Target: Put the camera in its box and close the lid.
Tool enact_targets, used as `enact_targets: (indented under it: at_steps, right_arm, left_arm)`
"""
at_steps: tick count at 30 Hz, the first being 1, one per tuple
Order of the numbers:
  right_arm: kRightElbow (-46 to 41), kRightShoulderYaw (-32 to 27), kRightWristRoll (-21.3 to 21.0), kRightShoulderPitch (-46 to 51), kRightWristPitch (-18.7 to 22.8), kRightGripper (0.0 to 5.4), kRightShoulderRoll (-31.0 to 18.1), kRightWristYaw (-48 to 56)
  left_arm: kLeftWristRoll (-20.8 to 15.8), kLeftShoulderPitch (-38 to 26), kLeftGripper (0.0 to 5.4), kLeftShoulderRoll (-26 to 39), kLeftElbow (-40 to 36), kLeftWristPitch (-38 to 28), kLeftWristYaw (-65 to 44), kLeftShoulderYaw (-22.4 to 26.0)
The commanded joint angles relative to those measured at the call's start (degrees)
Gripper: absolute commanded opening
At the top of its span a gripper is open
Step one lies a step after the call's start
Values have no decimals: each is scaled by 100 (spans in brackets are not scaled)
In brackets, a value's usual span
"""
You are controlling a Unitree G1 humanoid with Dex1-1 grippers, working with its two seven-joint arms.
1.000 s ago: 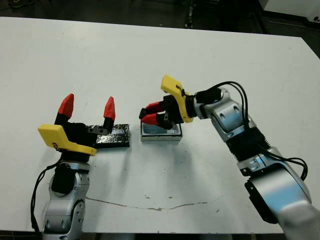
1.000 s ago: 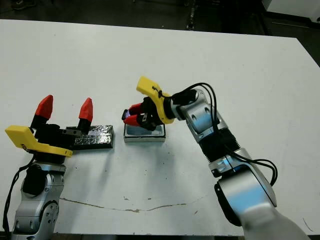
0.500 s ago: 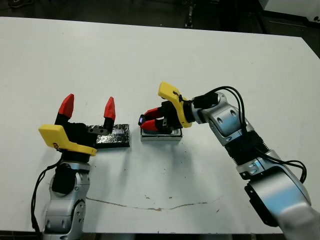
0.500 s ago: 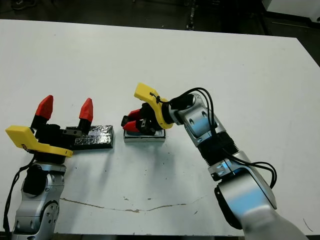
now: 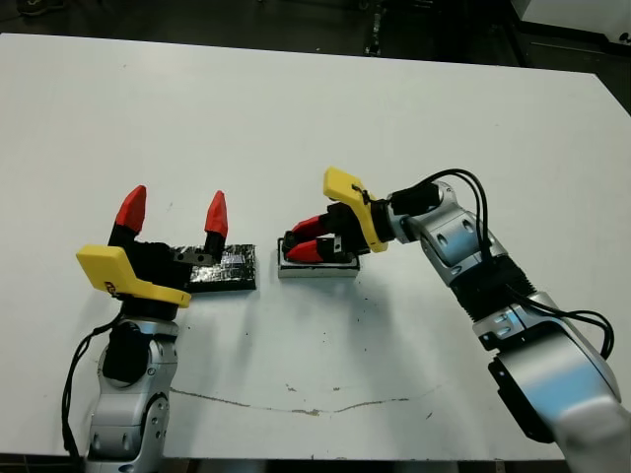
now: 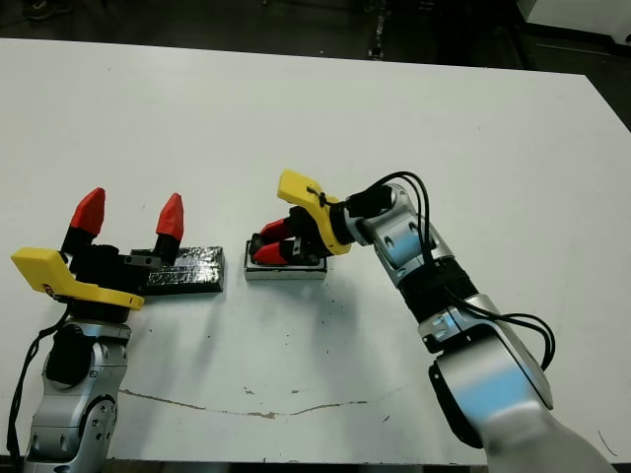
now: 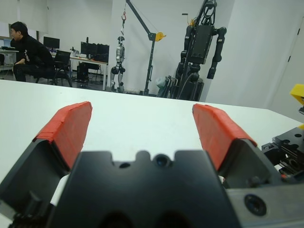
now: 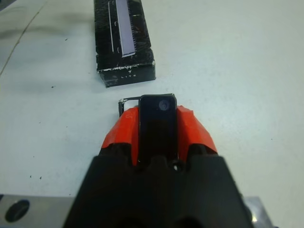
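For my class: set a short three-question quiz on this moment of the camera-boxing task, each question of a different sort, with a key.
1. True or false: the right tool is shut on the camera.
2. Which lies nearest the left tool? A) the lid B) the box C) the camera
3. Fill in: the right tool holds the camera over the ____.

Key
1. True; the wrist view shows the bar clamped between both red fingers.
2. A; the lid lies on the table beside the open left tool.
3. box

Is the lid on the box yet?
No. The lid lies flat on the table left of the box, apart from it; the right gripper holds the camera over the box.
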Motion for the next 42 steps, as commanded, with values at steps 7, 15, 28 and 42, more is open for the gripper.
enact_targets:
  at_steps: [7,15,28,42]
  right_arm:
    - [524,-129,-141,65,-398,166,-242,260]
    - [437,-131,-155,90,-218,166,-389,357]
    - [800,-252,-80,-115,-1032,361,-441,1178]
    - [-863,-1266,729,416,121,537,-1105,969]
  left_arm:
    - [56,67,540,-20,50,-13,11,9]
    - [52,71,540,-9,56,-18,-1,18]
    - [90,97,540,-1,104,-95,-23,9]
    - [30,66,540,106,132,-111,-142,78]
